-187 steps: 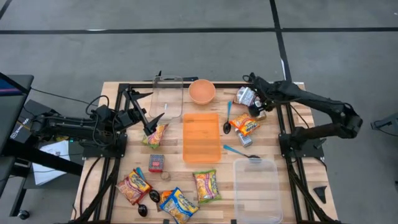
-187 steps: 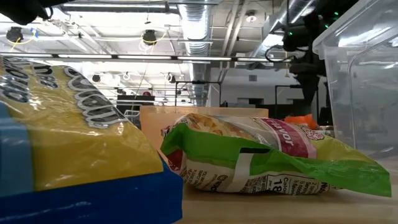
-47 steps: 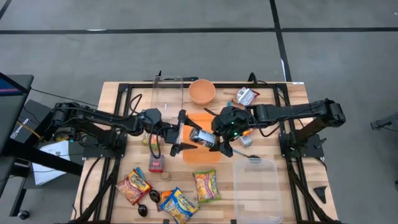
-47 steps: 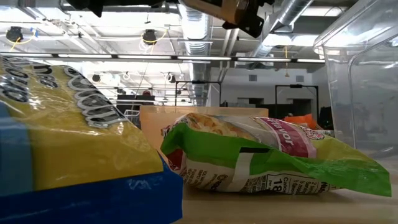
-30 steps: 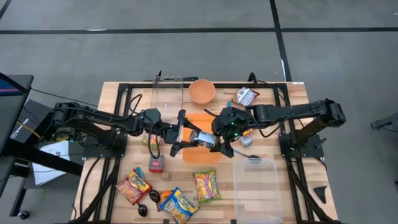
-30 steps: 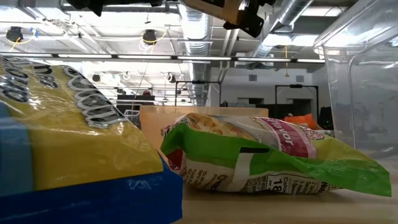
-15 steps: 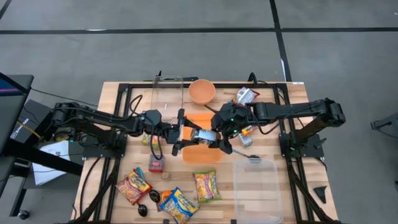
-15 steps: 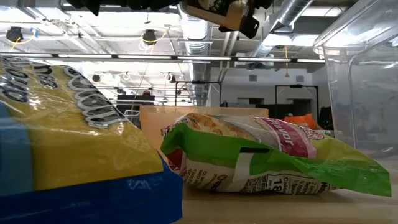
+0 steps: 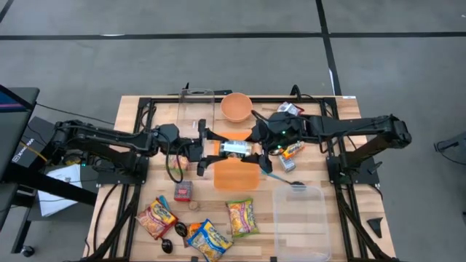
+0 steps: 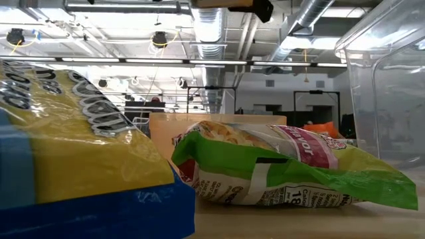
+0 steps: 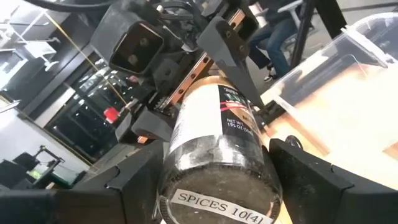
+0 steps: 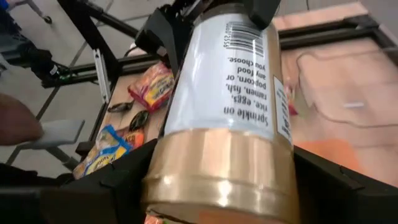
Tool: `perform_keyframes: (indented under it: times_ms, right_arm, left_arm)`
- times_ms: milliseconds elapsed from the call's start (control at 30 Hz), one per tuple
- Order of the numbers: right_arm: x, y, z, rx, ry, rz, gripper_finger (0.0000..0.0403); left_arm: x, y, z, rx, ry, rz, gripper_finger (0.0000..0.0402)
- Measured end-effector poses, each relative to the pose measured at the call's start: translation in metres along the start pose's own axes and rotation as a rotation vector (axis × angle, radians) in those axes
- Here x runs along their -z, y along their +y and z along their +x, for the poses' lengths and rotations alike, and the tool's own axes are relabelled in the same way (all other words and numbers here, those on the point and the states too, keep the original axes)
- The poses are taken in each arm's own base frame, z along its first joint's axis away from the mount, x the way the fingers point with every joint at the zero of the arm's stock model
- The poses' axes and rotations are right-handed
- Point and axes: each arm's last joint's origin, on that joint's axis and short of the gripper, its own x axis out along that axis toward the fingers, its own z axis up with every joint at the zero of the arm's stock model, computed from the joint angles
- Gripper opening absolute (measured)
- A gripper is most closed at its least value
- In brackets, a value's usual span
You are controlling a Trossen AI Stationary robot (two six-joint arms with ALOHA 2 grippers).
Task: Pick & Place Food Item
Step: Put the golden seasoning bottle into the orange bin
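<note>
A round spice jar (image 9: 235, 148) with a clear body, white printed label and coppery metallic lid lay sideways in the air above the flat orange tray (image 9: 236, 175). The left gripper (image 9: 209, 149) pinched its base end and the right gripper (image 9: 256, 146) its lid end. Beyond the tray sat a smooth orange bowl (image 9: 236, 106).

A wooden table (image 9: 342, 218) is carrying an orange tray (image 9: 236, 174) at its centre, an orange bowl (image 9: 236, 106) and a clear container (image 9: 196, 109) at the far edge, and a second clear container (image 9: 300, 217) at the near right. Snack packets (image 9: 241, 217) and a small red box (image 9: 183, 191) are lying at the near left.
</note>
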Motion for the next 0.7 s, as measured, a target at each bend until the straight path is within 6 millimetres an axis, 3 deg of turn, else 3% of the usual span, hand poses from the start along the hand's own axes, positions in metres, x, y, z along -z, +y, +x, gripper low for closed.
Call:
perform_keyframes:
  times_ms: [600, 700]
  right_arm:
    - [0.005, -0.002, 0.012, -0.006, 0.039, 0.013, 0.0298]
    - [0.004, -0.001, 0.013, -0.014, 0.032, 0.016, 0.0312]
  left_arm:
    - [0.003, -0.003, 0.000, 0.018, 0.021, -0.013, 0.0261]
    - [0.003, -0.003, 0.000, 0.024, 0.017, -0.009, 0.0261]
